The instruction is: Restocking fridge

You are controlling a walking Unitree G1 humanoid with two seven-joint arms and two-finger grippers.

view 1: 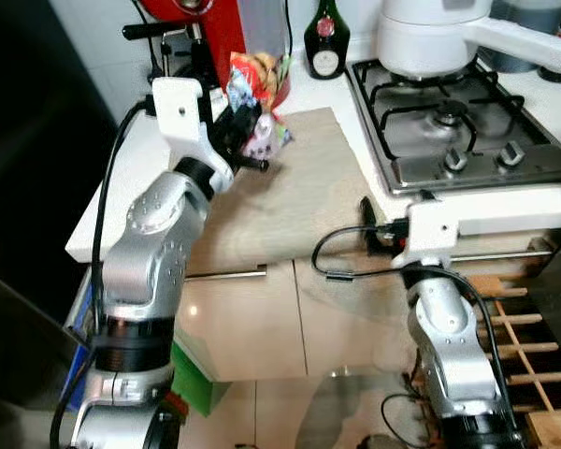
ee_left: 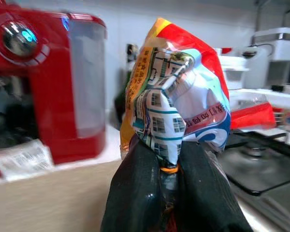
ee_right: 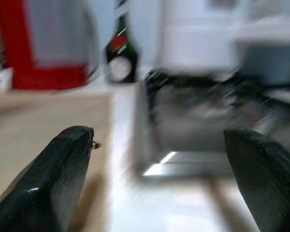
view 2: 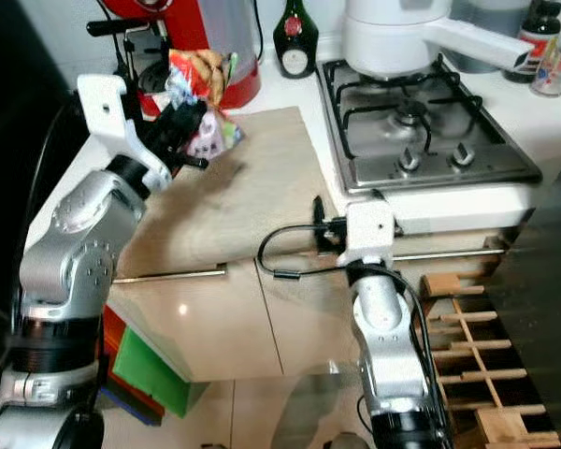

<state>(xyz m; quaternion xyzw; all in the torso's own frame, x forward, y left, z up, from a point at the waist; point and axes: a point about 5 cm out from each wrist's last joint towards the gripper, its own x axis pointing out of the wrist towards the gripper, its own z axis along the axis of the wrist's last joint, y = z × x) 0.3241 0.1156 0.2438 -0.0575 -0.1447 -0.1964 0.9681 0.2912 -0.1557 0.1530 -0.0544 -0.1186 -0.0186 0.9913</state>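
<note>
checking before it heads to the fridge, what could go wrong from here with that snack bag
The left gripper pinches only the gathered middle of the snack bag, so the crinkly film could slip out as the arm swings. The bag hangs close to the red appliance and could snag it. The right gripper, open at the counter edge beside the stove, might bump it when the robot turns.

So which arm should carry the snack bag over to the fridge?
Left. Its end effector is shut on the snack bag, lifted above the counter; the right end effector is open, empty.
</note>
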